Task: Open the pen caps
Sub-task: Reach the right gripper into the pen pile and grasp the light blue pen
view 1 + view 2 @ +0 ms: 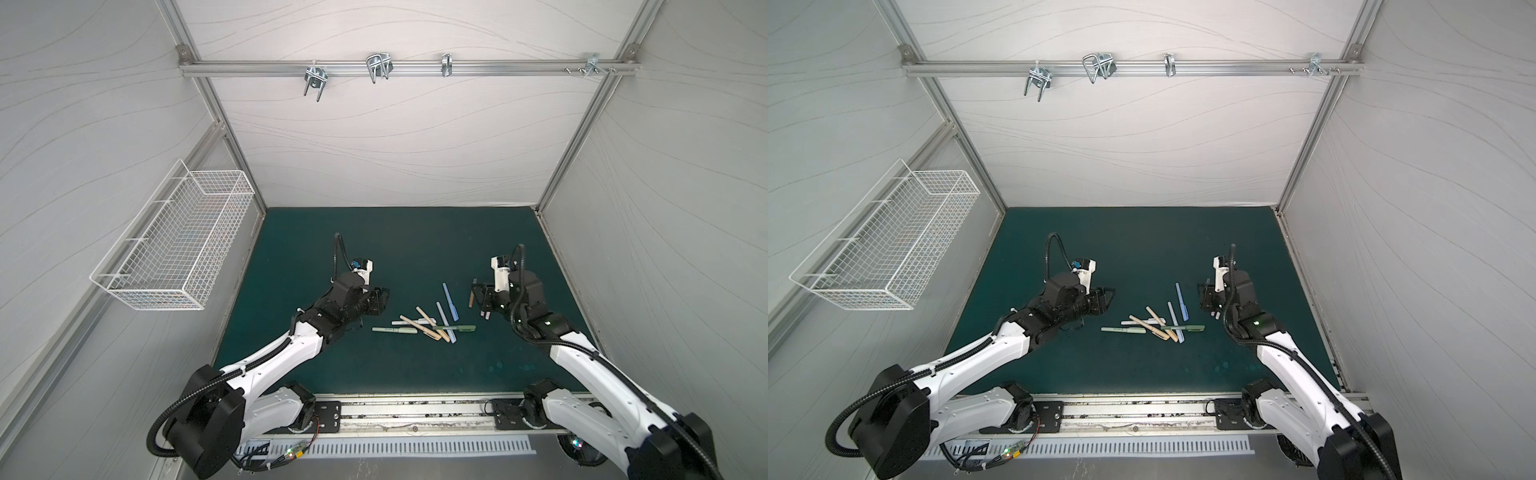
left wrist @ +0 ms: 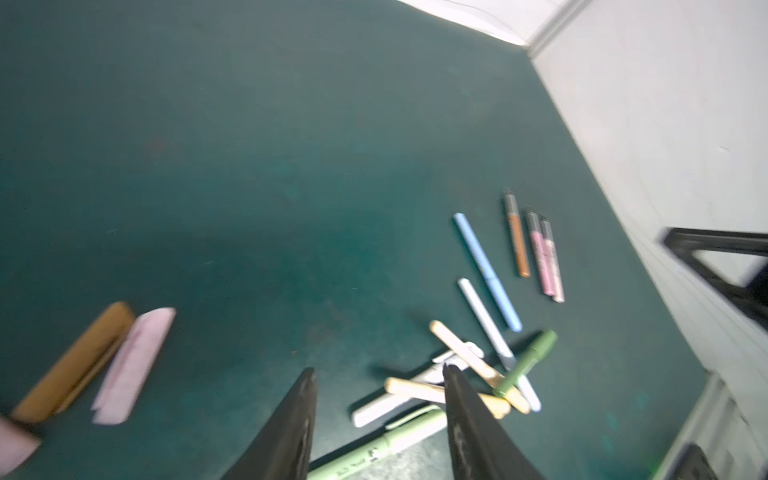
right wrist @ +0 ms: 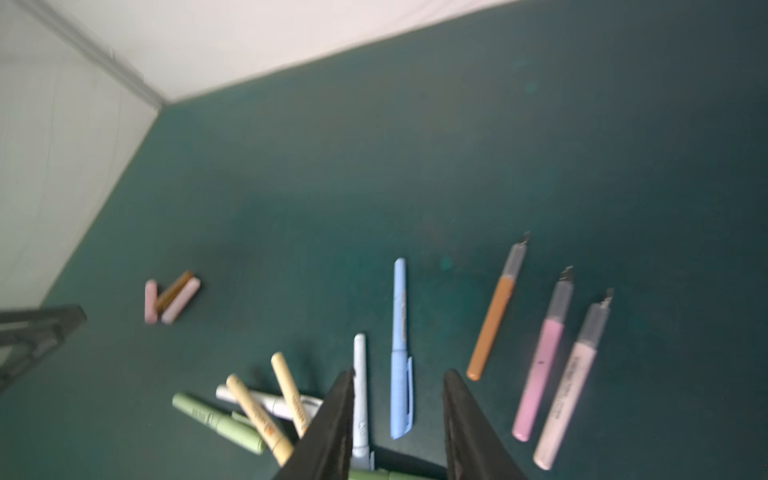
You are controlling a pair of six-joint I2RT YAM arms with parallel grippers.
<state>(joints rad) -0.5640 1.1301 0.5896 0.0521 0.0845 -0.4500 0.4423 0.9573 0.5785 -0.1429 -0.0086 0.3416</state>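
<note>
**Both grippers open and empty, the capped pile between them**

The dark green mat carries everything. Over it the left gripper and the right gripper hang low on the two sides of the middle, turned toward each other. In the wrist views, each has its jaws apart and nothing between them.

Between the two lies the pile of capped pens, several pastel sticks crossing one over another. Beside the right gripper, three uncapped pens lie side by side with bare tips: one brown, one pink, one pale pink. On the left arm's side there are three loose caps, one brown and two pink, touching each other. The left arm hides them in both top views.

So I judge three pens finished and the pile not yet done.

The coming move turns on one relation. The blue pen lies at the pile's edge with nothing on top of it, and it is nearer to the right gripper. Its long axis runs from the front of the mat toward the back, a little tilted, with the clip end toward the front. The light green pen lies crosswise instead, and its outer end is nearer to the left gripper. Probably a grip must close across the axis, not along it.
</note>
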